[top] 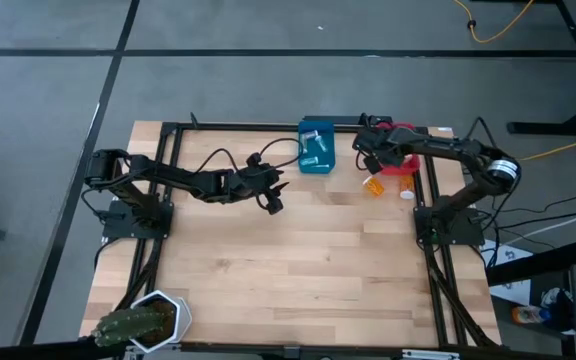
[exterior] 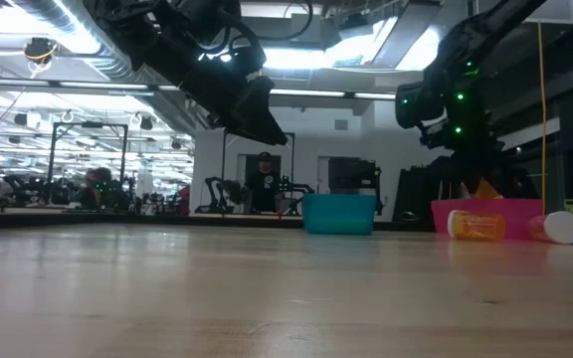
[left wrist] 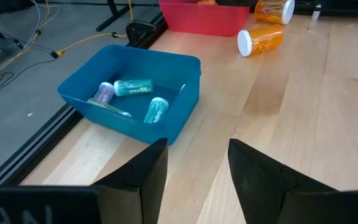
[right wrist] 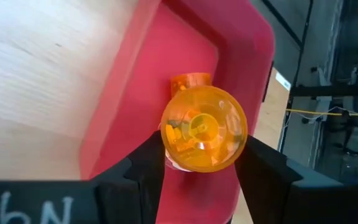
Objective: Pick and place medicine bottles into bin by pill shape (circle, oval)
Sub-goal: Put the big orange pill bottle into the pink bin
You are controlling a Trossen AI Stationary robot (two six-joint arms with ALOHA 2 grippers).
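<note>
My right gripper (top: 370,150) hangs over the red bin (right wrist: 185,50) and is shut on an orange pill bottle (right wrist: 204,127). Another orange bottle (right wrist: 190,81) lies in that bin. Two orange bottles (top: 373,185) (top: 406,191) lie on their sides on the table beside the red bin (top: 406,166). The blue bin (left wrist: 166,106) holds two teal bottles (left wrist: 132,87) (left wrist: 156,109) and a purple one (left wrist: 104,92). My left gripper (left wrist: 197,149) is open and empty, above the table near the blue bin (top: 316,160). My right gripper pinches the orange bottle's round wall (right wrist: 168,142) between its two fingers (right wrist: 145,165). The fingers point down at the red bin, and the bottle stands along them, its orange end toward the wrist camera. It is held low, about at the bin's rim.
The two bins stand side by side at the table's far edge, the blue one left of the red. A potted cactus in a white pot (top: 148,320) stands at the near left corner. The wooden table's middle (top: 298,260) is bare. A person stands far off in the room (exterior: 263,179).
</note>
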